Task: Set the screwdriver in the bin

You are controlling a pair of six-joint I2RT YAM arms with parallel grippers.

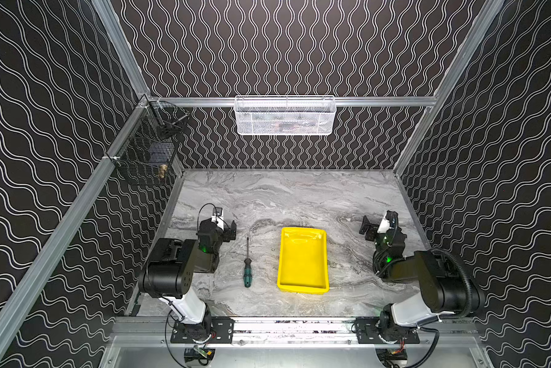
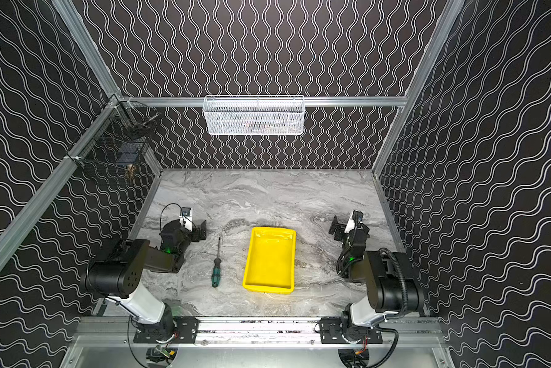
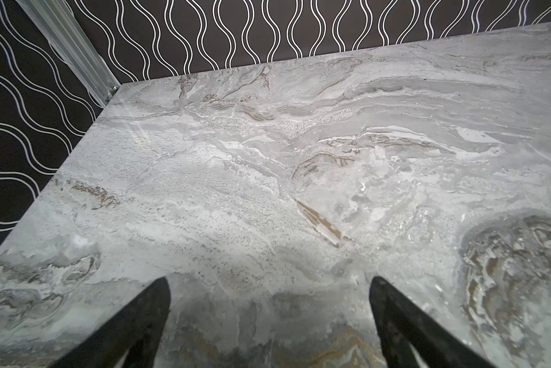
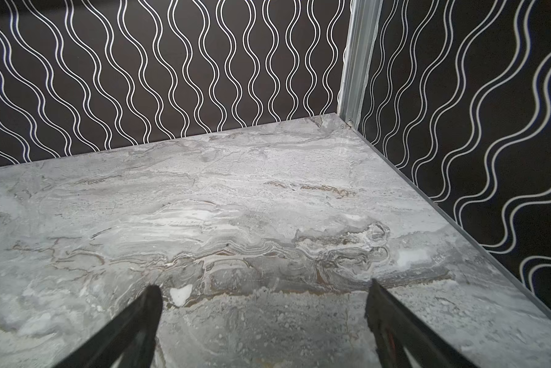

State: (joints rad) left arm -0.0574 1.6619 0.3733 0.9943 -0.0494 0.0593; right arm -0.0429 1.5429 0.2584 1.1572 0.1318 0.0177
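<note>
Left claw (image 1: 231, 231) spread wide and empty over the worktop (image 1: 283, 197), sitting beyond the screwdriver (image 1: 247, 264) from the bin (image 1: 303, 261); right claw (image 1: 367, 228) is just as wide and empty, well off the bin's opposite side. The screwdriver lies flat just beside the bin, along its long wall but not touching it, handle toward the bin's near end. The danger from here, I'd say: pinch that thin shaft and it swivels, or nudge the round handle and it rolls off, and a tilted tool could snag the bin's low rim.
</note>
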